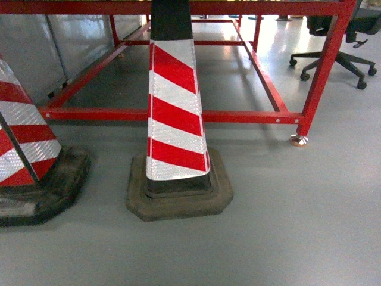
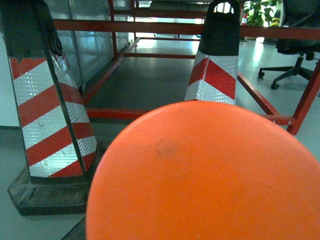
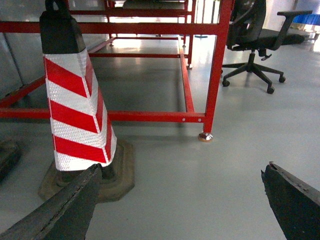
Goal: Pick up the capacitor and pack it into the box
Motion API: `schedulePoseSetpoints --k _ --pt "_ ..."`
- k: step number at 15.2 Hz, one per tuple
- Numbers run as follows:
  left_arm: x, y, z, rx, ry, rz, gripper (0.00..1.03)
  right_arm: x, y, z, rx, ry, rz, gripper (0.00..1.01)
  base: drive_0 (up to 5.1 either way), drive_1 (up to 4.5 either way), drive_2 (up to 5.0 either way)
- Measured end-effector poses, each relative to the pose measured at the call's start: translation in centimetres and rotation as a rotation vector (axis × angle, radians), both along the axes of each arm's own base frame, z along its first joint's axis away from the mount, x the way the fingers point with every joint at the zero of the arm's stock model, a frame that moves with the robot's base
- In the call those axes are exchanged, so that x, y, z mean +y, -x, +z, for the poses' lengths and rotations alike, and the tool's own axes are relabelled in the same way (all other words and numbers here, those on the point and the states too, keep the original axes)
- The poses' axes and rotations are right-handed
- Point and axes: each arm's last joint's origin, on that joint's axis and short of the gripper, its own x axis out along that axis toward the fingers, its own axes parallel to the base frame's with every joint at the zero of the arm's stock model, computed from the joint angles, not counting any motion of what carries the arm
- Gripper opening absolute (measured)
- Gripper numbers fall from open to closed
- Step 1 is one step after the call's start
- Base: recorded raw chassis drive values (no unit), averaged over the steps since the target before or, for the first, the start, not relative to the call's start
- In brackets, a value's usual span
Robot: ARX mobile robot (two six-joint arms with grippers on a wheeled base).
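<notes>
At the far left of the head view stands a striped cone (image 1: 27, 155), cut by the frame edge, and a second red-and-white cone (image 1: 175, 113) on a black rubber base fills the centre, both on the grey floor (image 1: 286, 232). Behind them runs the low rail of a red frame (image 1: 238, 116), and an office chair (image 1: 336, 56) sits in the upper right corner.

No capacitor and no box appear in any view, so neither can be placed; the robot seems not yet to face its work surface.

A large orange rounded surface (image 2: 205, 175) fills the lower half of the left wrist view and hides the left gripper, so I cannot tell how its jaws stand. Along the bottom of the right wrist view the right gripper (image 3: 180, 205) shows two dark fingers (image 3: 60, 210) spread wide at the lower corners, with nothing between them.

By judgement, a capacitor should be light and rigid, with a smooth can that may slip and thin leads that bend easily. Taking it across the body, with modest squeeze, looks safest.
</notes>
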Motion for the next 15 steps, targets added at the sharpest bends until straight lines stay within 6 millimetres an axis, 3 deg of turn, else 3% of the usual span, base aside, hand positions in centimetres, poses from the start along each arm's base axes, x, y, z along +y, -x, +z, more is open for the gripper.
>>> schedulePoseSetpoints --k 15 --pt "0.01 0.0 0.0 0.0 0.0 0.002 0.44 0.0 0.0 0.02 -0.002 0.0 0.0 0.98 -0.1 4.0 -4.2"
